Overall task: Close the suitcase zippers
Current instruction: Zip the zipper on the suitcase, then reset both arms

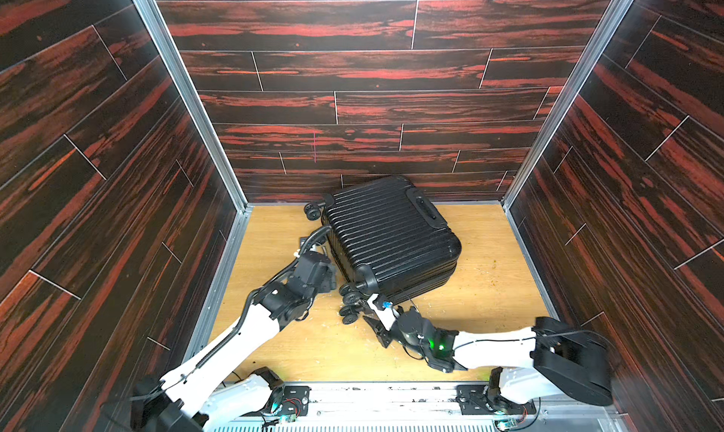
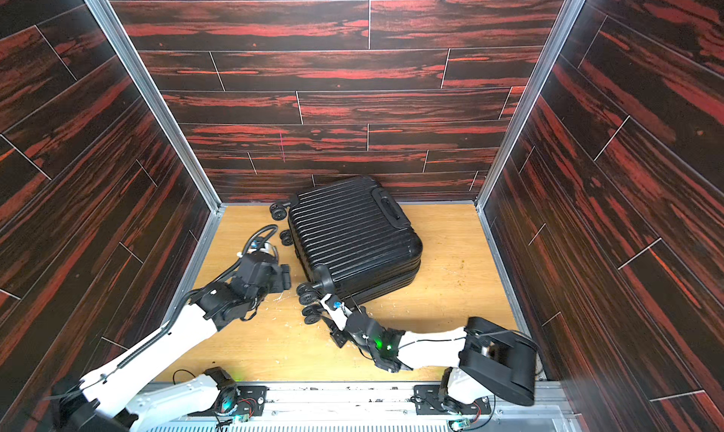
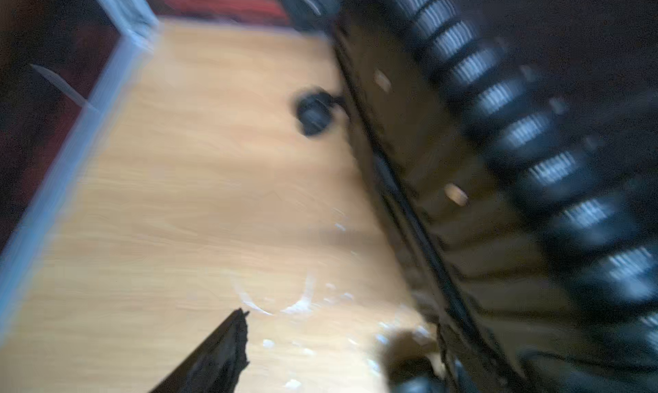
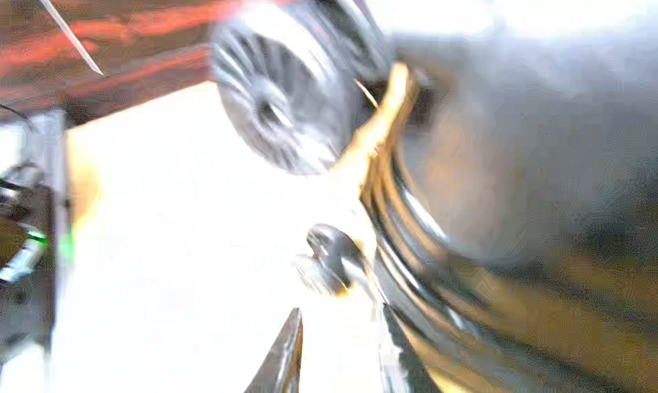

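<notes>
The black ribbed suitcase point(image 1: 388, 230) point(image 2: 352, 230) lies shut on the wooden floor, handle side up, its wheels point(image 1: 350, 299) pointing to the left. The zippers run as a thin dark track point(image 3: 409, 209) along the seam between the shells; I cannot make out any pulls. My left gripper point(image 1: 333, 279) point(image 2: 288, 279) hovers open beside the case's left side, with bare floor between its fingers point(image 3: 220, 355). My right gripper point(image 1: 370, 310) point(image 2: 327, 312) sits at the near corner by the wheels, jaws apart, nothing between them. The right wrist view is overexposed and blurred.
Dark red plank walls point(image 1: 117, 175) with metal corner rails point(image 1: 219, 277) close in the floor point(image 1: 489, 293) on three sides; the suitcase's far corner lies near the back wall. White scuffs and crumbs point(image 3: 302, 302) lie near the left gripper. The arm bases point(image 1: 274, 394) stand along the front edge.
</notes>
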You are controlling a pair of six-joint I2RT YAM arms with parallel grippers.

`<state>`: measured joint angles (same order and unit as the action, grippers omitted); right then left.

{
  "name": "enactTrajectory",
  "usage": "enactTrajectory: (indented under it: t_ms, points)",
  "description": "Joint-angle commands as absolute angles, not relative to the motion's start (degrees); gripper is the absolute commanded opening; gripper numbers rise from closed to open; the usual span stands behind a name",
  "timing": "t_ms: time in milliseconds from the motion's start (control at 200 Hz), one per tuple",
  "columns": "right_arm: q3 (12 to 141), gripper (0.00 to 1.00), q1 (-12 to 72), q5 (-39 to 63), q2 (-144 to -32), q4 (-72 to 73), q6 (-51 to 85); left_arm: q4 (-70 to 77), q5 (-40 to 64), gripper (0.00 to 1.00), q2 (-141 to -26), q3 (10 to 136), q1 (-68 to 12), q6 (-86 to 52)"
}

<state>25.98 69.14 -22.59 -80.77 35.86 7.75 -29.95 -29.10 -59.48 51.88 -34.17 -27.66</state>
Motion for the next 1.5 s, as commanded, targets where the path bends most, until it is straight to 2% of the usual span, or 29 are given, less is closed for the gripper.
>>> enactTrajectory:
  t_ms: [0,195,346,431,526,601,646,711,852,1017,1132,1278,1443,1493]
  points:
    - [24.7,0.37,70.0,-30.0,-77.7,28.3,10.7,-32.5,-42.7,0.86,-56.7,53.8,-33.8,-25.0]
    - [23.1,0.38,70.7,-41.8,-70.9,17.7,16.0,-31.2,-52.9,0.86,-54.8,53.8,-32.2,-23.2]
    - [24.5,0.41,70.6,-56.7,-65.7,5.6,21.6,-26.4,-56.7,0.86,-53.7,50.1,-28.4,-22.8]
    - [27.6,0.43,69.8,-64.7,-64.6,-6.2,28.8,-22.3,-57.7,0.86,-53.5,47.0,-25.6,-22.0]
    - [30.7,0.45,68.1,-69.8,-63.7,-17.6,36.6,-16.7,-59.4,0.86,-54.1,42.8,-22.7,-20.3]
    - [31.5,0.47,64.7,-70.6,-62.2,-21.2,38.5,-9.1,-59.4,0.86,-54.8,38.2,-20.9,-17.1]
    - [30.8,0.48,61.4,-68.6,-60.4,-19.6,37.6,-3.9,-57.4,0.86,-55.3,35.1,-19.6,-14.9]
    - [28.0,0.48,56.5,-63.3,-56.9,-10.3,29.0,3.6,-52.8,0.86,-56.4,31.1,-17.7,-11.8]
    - [25.1,0.48,42.8,-52.3,-51.9,0.8,17.0,12.0,-44.6,0.86,-61.1,27.2,-14.5,-8.0]
    - [23.7,0.48,23.9,-40.1,-52.0,8.5,10.4,17.5,-36.2,0.88,-68.2,25.9,-10.0,-4.8]
    - [22.4,0.48,14.1,-34.2,-56.4,14.6,8.6,18.7,-32.5,0.92,-72.8,26.3,-8.0,-2.3]
    - [18.7,0.49,7.4,-23.4,-64.4,30.0,3.7,22.2,-24.2,0.94,-74.7,26.2,-5.2,0.1]
    - [13.3,0.51,3.0,-13.5,-71.8,50.8,0.7,34.5,-15.3,0.95,-74.6,22.2,-0.6,-2.3]
    - [13.1,0.51,1.6,-10.9,-72.5,52.7,0.9,37.9,-13.1,0.95,-75.0,21.2,0.2,-2.8]
